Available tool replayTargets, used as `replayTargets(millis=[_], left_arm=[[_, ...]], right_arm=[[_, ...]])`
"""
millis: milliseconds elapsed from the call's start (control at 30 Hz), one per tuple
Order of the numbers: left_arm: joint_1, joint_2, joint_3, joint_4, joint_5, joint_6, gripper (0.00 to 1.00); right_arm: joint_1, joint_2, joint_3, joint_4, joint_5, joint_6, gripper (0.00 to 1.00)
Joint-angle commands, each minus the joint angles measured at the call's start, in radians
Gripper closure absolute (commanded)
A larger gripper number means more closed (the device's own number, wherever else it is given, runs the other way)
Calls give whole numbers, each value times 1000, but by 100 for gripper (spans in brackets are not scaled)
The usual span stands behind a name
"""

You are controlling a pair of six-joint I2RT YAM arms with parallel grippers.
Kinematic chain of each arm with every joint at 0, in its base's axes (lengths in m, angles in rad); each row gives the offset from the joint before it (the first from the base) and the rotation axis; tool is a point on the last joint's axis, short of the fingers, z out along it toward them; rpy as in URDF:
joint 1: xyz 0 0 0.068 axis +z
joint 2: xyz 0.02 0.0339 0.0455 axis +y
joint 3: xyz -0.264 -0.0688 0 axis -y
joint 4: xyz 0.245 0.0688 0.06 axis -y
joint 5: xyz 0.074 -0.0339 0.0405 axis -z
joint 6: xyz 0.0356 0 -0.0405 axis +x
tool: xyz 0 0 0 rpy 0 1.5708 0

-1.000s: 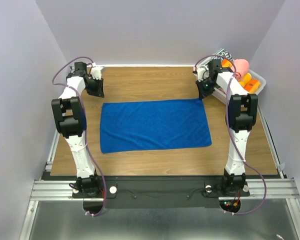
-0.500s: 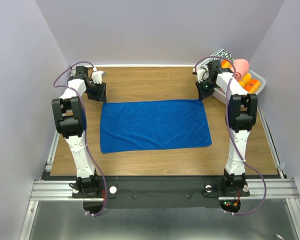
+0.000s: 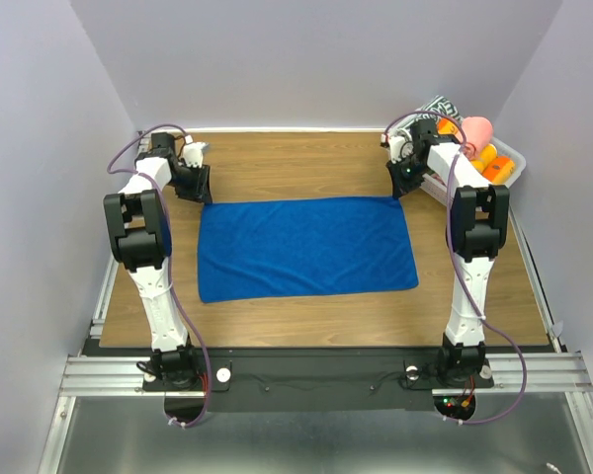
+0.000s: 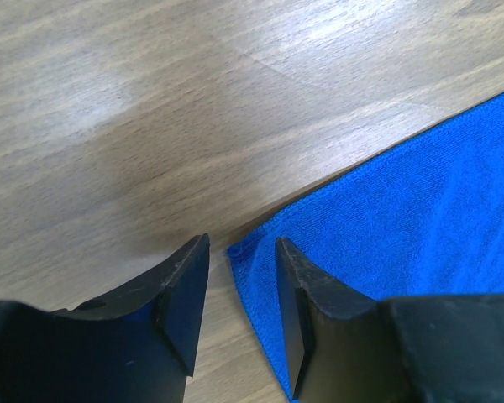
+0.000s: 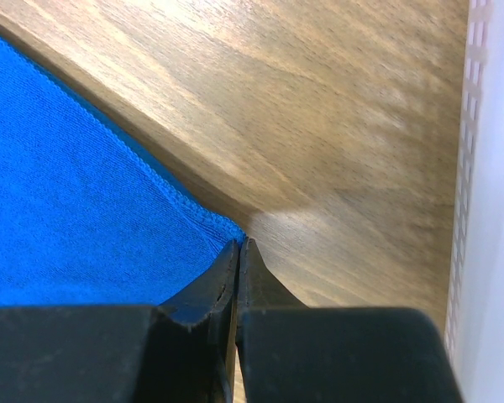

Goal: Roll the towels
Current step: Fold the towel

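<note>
On the wooden table (image 3: 296, 163), dead centre: blue towel (image 3: 306, 247), spread flat in a single layer. Its long axis runs left to right across the table and its short ends face the table's left and right sides. It lies slightly skewed, with the right end a touch nearer the table's far edge than the left. Your left gripper (image 4: 242, 252) is down at the towel's far left corner with its jaws parted. The corner tip lies in the gap between the fingers (image 4: 185, 294) and nothing is clamped. Your right gripper (image 5: 239, 245) is at the far right corner, clenched tight, with its tips touching the hem at the very corner. You cannot tell whether any cloth is pinched. The salmon pink towel (image 3: 475, 129) sits bunched in the clear bin (image 3: 514, 158) at the table's far right corner, beside the orange rolls (image 3: 494, 163).
</note>
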Motion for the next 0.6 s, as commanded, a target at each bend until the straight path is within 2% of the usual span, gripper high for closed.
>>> replayTargets(millis=[0,167,300,567], left_arm=[[4,4,8,-11,30,-14,52],[5,14,3,-11,22,-12,54],[4,17,-6,-11,33,-8,71],[5,15,9,-9,55,-15,95]], right_arm=[[-9,-33,5,8,-4,-10,99],[-9,-30,10,7,-7,-10,99],[-9,-30,8,5,-5,-10,99],[-9,-31,-5,5,2,-18,99]])
